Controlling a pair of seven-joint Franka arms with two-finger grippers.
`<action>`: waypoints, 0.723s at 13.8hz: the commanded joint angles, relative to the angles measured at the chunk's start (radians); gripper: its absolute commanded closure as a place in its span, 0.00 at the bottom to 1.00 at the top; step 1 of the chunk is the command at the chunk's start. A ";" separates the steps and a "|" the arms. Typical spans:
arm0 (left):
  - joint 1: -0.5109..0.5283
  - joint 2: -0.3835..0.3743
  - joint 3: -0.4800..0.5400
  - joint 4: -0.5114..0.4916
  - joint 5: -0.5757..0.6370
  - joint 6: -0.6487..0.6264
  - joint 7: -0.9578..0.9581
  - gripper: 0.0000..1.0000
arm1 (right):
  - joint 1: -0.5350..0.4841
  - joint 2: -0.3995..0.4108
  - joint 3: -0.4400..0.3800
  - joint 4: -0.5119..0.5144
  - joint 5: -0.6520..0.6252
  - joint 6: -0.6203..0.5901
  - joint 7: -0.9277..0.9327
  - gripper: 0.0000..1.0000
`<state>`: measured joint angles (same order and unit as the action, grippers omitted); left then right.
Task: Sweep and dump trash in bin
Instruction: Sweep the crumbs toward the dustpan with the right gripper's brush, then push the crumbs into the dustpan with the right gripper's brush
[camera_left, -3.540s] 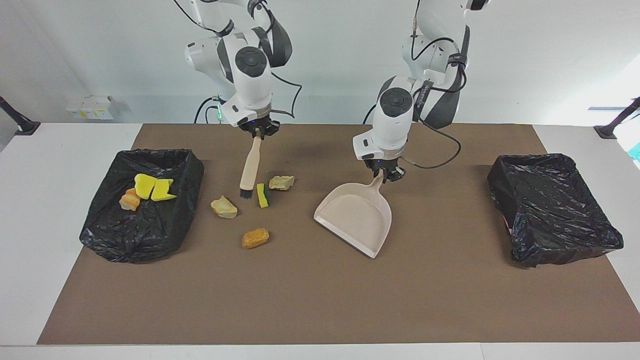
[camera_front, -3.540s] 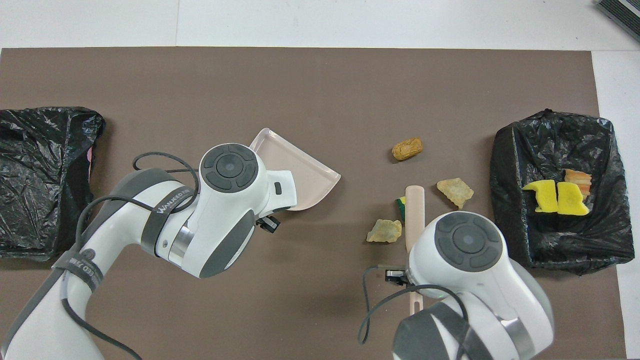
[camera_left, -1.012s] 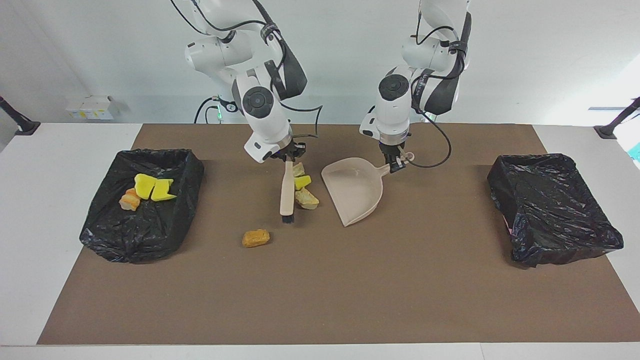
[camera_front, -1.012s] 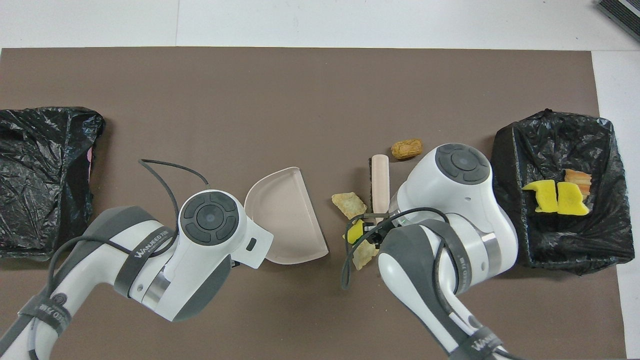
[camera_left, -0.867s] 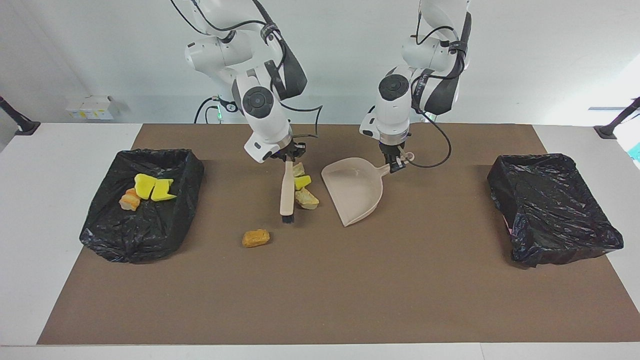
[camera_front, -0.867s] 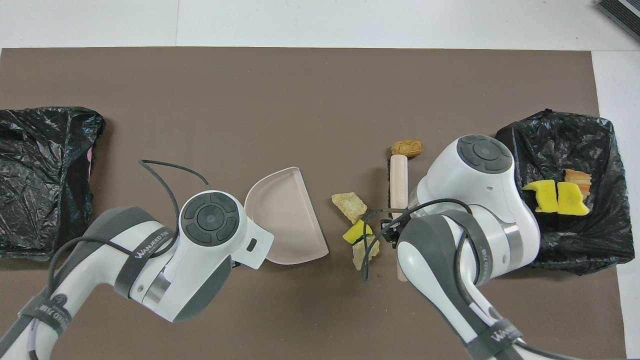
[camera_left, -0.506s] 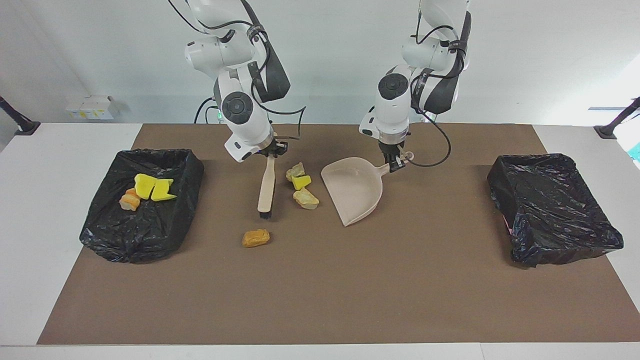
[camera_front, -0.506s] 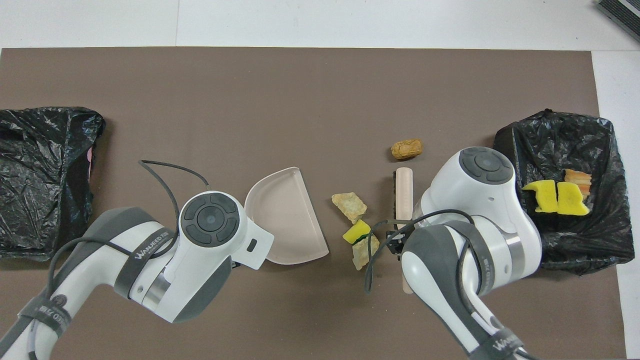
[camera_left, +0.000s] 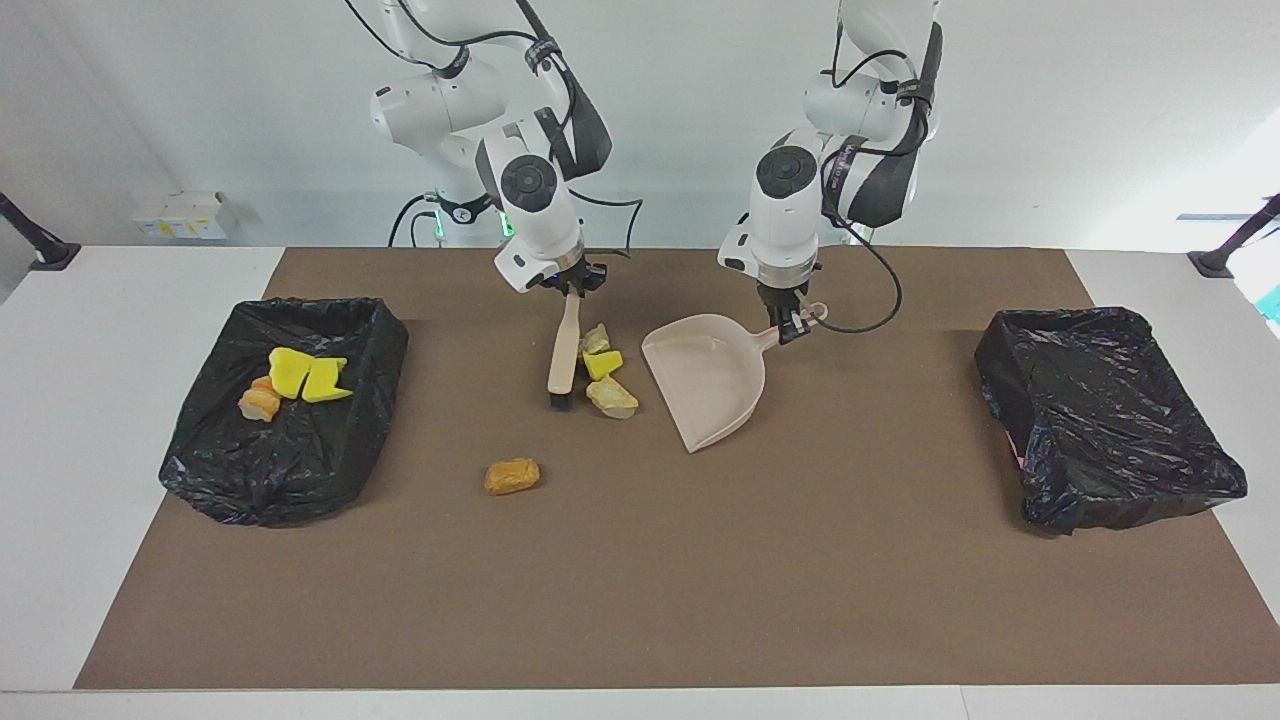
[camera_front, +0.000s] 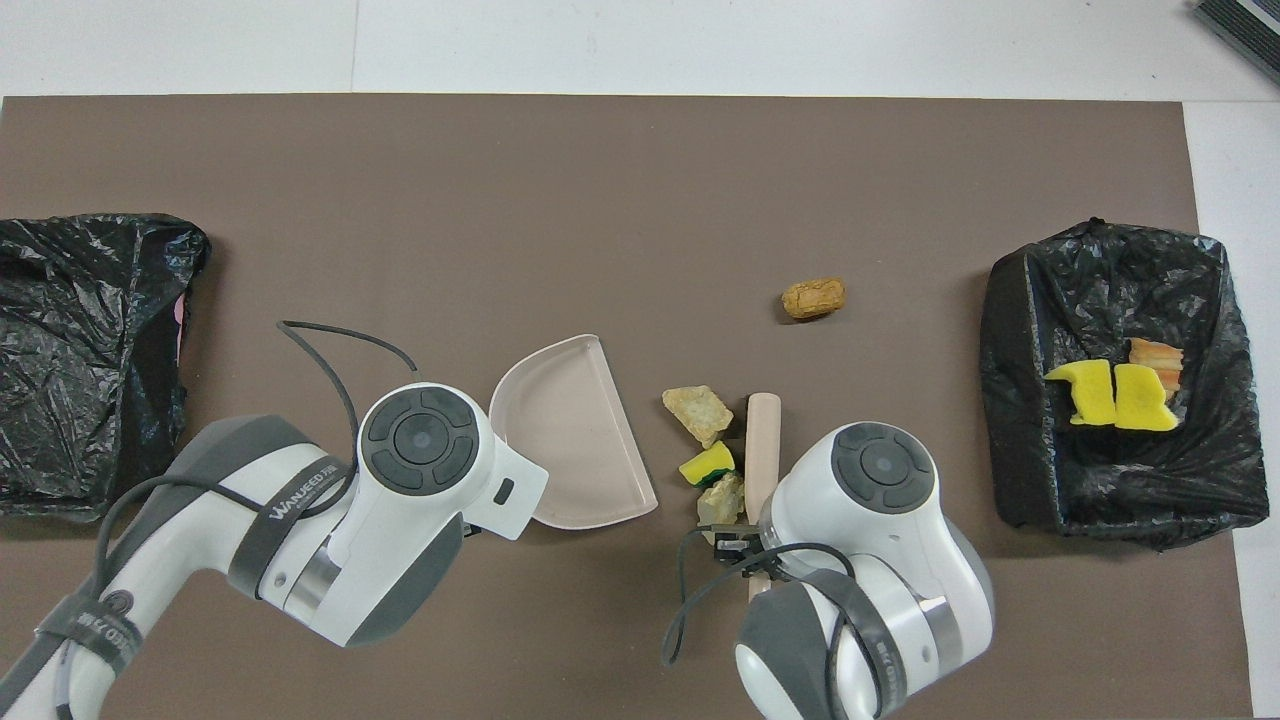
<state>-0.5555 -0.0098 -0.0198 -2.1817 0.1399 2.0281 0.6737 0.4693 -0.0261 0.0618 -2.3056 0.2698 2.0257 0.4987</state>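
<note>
My right gripper (camera_left: 568, 288) is shut on the handle of the beige brush (camera_left: 563, 352), whose black bristles rest on the mat. Three pieces of trash lie in a row between brush and dustpan: a tan lump (camera_left: 597, 338), a yellow green-backed sponge (camera_left: 603, 363) and another tan lump (camera_left: 612, 398). The brush (camera_front: 762, 445) touches or nearly touches them. My left gripper (camera_left: 790, 325) is shut on the handle of the beige dustpan (camera_left: 712, 385), mouth toward the pieces. An orange lump (camera_left: 512, 476) lies alone, farther from the robots.
A black-lined bin (camera_left: 250, 480) at the right arm's end holds two yellow sponge chunks (camera_left: 303, 377) and an orange-tan lump (camera_left: 259, 402). A second black-lined bin (camera_left: 1110, 440) stands at the left arm's end. A brown mat (camera_left: 640, 580) covers the table.
The brush swung away toward the right arm's end, then came back against the three pieces, now drawn nearer the robots. The pieces moved well toward the dustpan. The dustpan and left arm moved nearer the robots.
</note>
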 joint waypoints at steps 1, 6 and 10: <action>-0.015 -0.033 0.011 -0.041 0.020 0.009 -0.011 1.00 | 0.038 0.110 0.003 0.145 0.099 -0.005 0.029 1.00; -0.015 -0.033 0.011 -0.041 0.020 0.011 -0.011 1.00 | 0.165 0.184 0.004 0.256 0.210 0.074 0.095 1.00; -0.006 -0.032 0.011 -0.041 0.020 0.018 -0.003 1.00 | 0.154 0.146 -0.008 0.287 0.195 0.004 0.070 1.00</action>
<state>-0.5557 -0.0107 -0.0183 -2.1837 0.1399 2.0285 0.6736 0.6447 0.1510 0.0632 -2.0347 0.4537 2.0868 0.5920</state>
